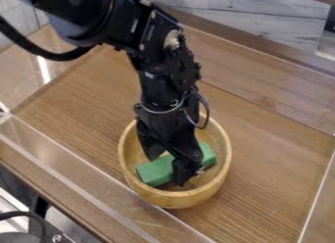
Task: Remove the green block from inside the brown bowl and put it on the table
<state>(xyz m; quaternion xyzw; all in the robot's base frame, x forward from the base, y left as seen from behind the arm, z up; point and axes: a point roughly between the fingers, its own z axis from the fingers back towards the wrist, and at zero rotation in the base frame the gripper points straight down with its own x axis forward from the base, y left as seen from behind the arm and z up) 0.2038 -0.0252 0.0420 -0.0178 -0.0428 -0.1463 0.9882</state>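
The brown bowl [216,187] sits on the table [92,100] near the front. Inside it lies the green block [159,170], bright green, partly covered by the arm. My black gripper [173,160] points straight down into the bowl, its fingers open and straddling the block's middle. Whether the fingers touch the block I cannot tell. The block rests low in the bowl, its left end and a bit of its right end showing on either side of the fingers.
Clear acrylic walls [59,159] edge the table at the front left and along the sides. Bare wood-grain surface lies to the left, behind and to the right of the bowl. A pale wall [262,17] stands at the back.
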